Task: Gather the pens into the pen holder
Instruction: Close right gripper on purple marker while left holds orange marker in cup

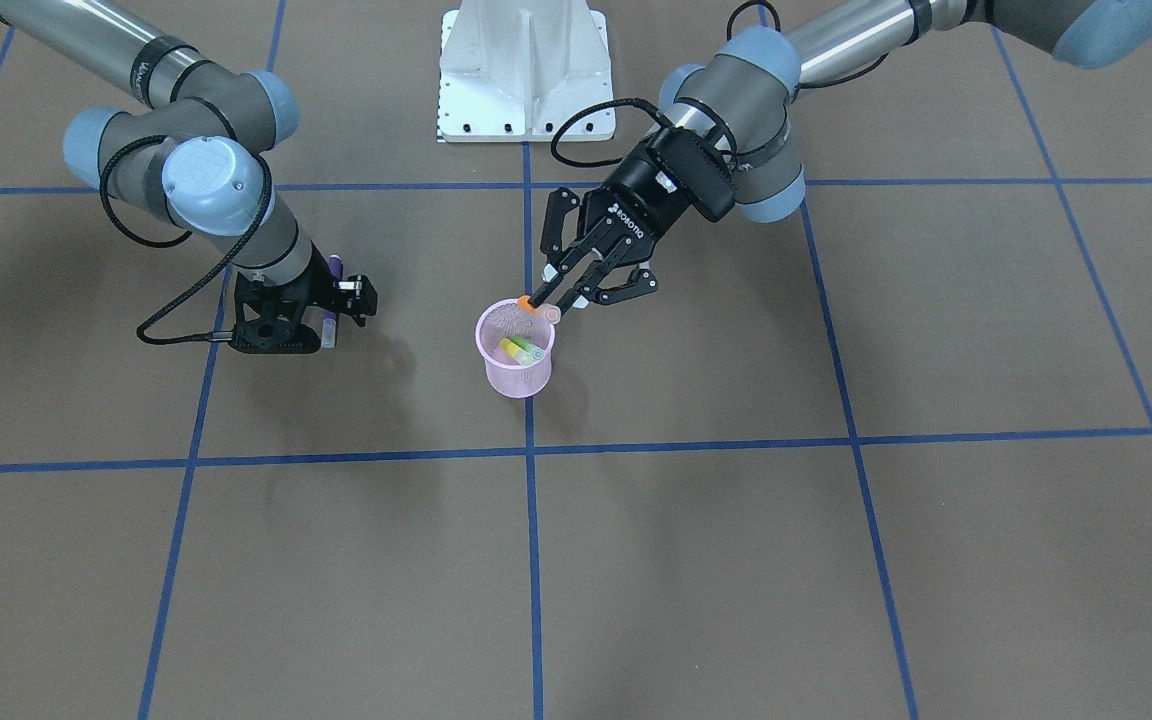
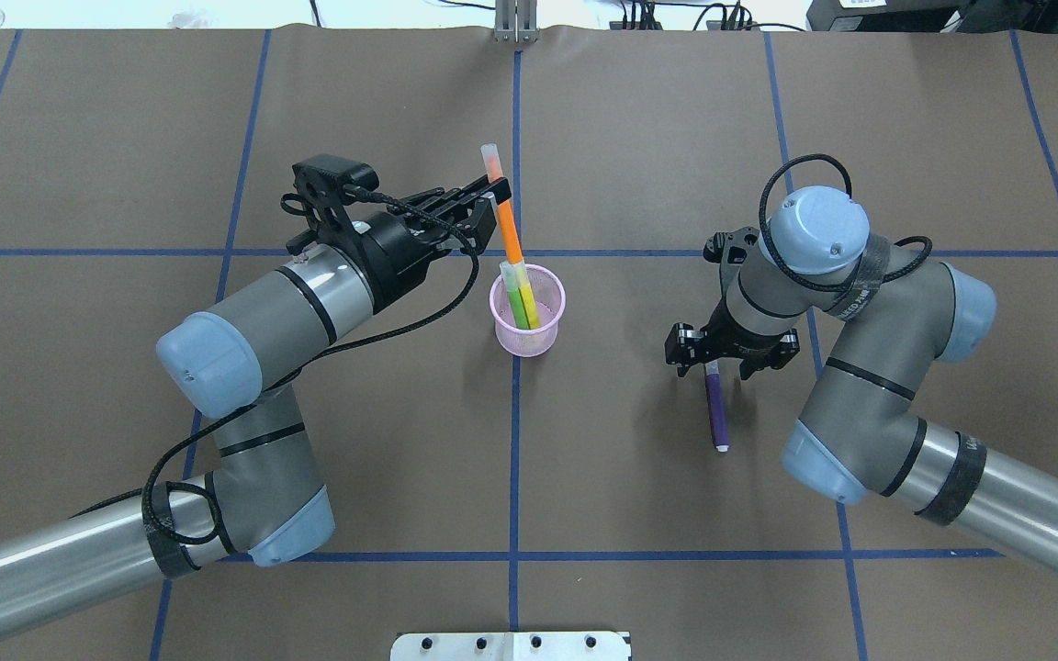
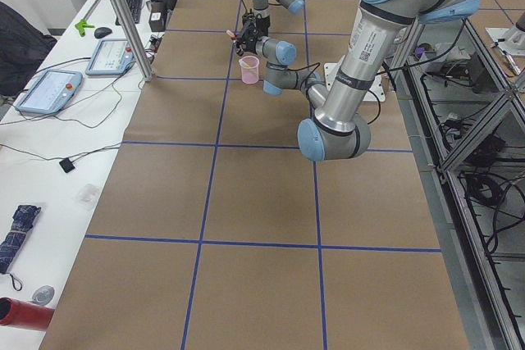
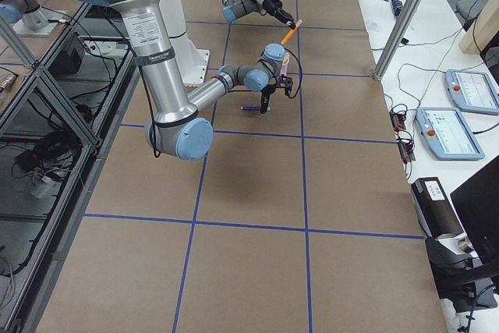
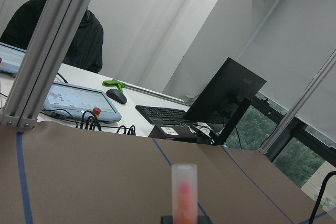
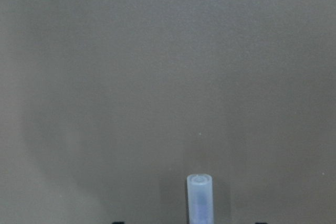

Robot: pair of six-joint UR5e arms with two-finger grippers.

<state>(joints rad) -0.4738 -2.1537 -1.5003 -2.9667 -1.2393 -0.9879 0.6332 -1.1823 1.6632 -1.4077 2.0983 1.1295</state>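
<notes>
Nearest the robot, on the right, a purple pen [image 2: 717, 408] is lying along the brown paper counter [image 2: 630, 138], its length running near to far. The right gripper [image 2: 729, 360] is pointing down over the pen's far end. Its fingers are standing spread, one on each side of the barrel, and are not pinching it.

Farther out, on the centre line, the pale pink mesh pen holder [image 2: 529, 341] is standing upright. The yellow and green highlighters [image 2: 522, 298] are leaning inside it.

Farthest out, coming from the left, the left gripper [image 2: 495, 195] is pinching an orange highlighter [image 2: 509, 229] near its capped upper end. The highlighter is slanting down toward the holder's far rim. Whether its lower end is already inside the rim cannot be told.

The step in hand looks like dropping the orange highlighter in. It would go best with the highlighter tipped more upright and its lower end centred over the opening, clear of the two leaning highlighters. It should then be lowered well inside before the fingers part. The holder looks light, so pressing on the rim could topple it.
</notes>
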